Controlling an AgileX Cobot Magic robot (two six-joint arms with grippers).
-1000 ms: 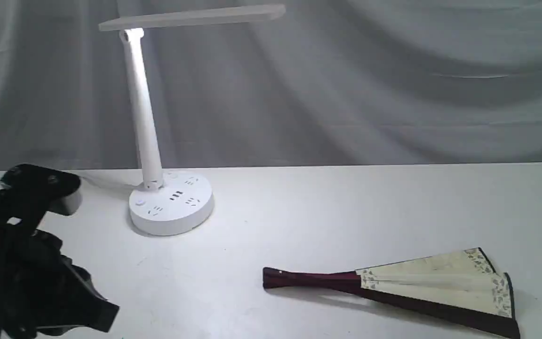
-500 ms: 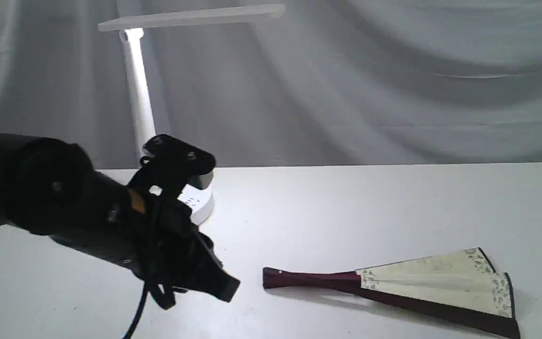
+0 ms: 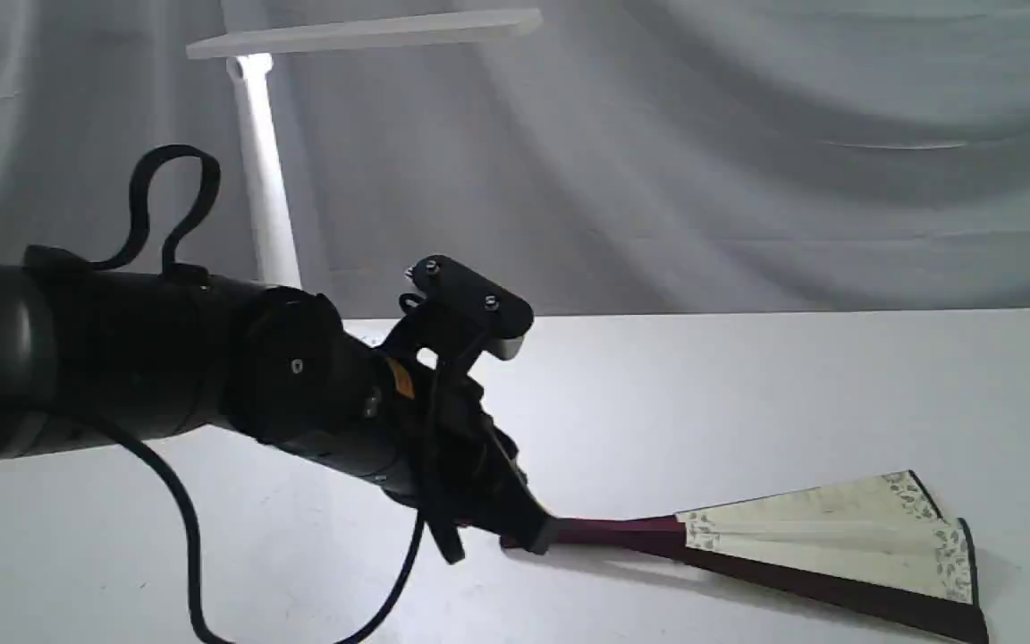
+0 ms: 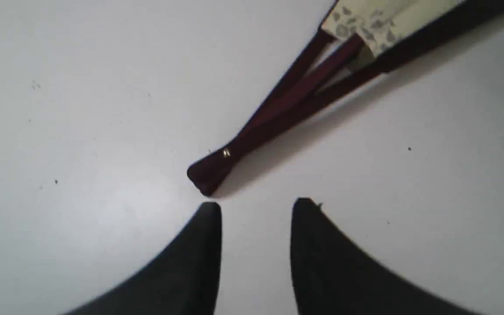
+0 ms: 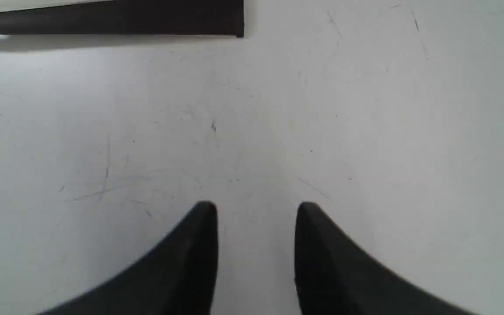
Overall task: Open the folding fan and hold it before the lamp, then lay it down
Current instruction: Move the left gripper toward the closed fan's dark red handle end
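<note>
The folding fan (image 3: 819, 546) lies on the white table at the lower right, only partly spread, its maroon ribs meeting at a pivot end that points left. My left gripper (image 3: 537, 537) hovers right at that pivot end (image 4: 208, 173), open, with nothing between its fingers. In the left wrist view the gripper (image 4: 256, 208) sits just short of the pivot. The white lamp (image 3: 260, 161) stands at the back left, its base hidden behind my left arm. My right gripper (image 5: 256, 210) is open over bare table, with the fan's dark guard (image 5: 112, 17) nearby. It does not show in the exterior view.
The white table (image 3: 747, 394) runs across the scene, with a grey draped cloth (image 3: 747, 152) behind it. My bulky black left arm (image 3: 166, 367) and its hanging cable (image 3: 193, 555) cover the left part of the table.
My left arm has swung from the lower left corner rightward across the table, passing in front of the lamp base, until its gripper reached the fan's pivot end. The fan has not moved.
</note>
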